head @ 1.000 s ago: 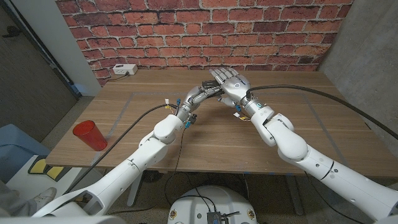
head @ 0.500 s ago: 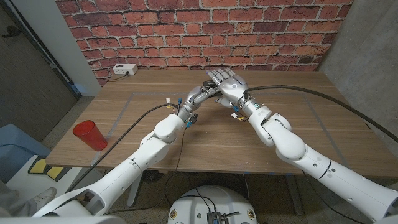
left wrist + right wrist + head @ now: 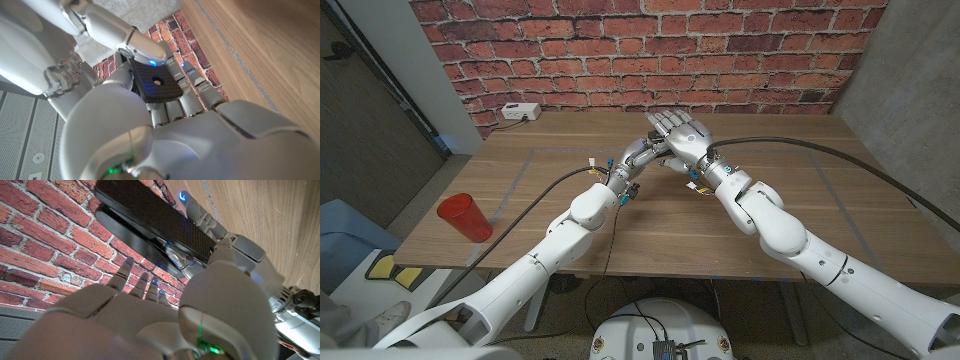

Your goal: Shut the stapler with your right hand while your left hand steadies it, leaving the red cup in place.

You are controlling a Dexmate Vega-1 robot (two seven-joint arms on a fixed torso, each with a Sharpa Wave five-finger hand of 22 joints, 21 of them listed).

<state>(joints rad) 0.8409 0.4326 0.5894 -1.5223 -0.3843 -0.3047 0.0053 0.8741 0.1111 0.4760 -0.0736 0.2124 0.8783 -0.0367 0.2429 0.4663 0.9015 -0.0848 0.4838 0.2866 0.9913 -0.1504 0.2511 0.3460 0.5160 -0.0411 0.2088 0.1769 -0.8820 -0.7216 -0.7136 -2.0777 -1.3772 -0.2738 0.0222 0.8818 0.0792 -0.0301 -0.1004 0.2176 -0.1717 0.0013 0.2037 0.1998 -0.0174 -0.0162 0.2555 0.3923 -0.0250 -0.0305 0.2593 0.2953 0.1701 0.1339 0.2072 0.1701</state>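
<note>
Stapler (image 3: 150,227): black, at the table's far middle, between both hands.
Left hand (image 3: 642,153): fingers wrapped around its base; keep firm.
Right hand (image 3: 682,135): fingers spread, holding nothing, over the top arm; close them around the stapler.
Red cup (image 3: 464,217): well apart, near the left edge.

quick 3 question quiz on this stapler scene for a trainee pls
1. True or false: the red cup stands near the table's left front corner.
2. Which hand grips the stapler from the table side? A) left hand B) right hand
3. Fill in: behind the table is a ___ wall.

Key: 1 true. 2 A. 3 brick.
</note>
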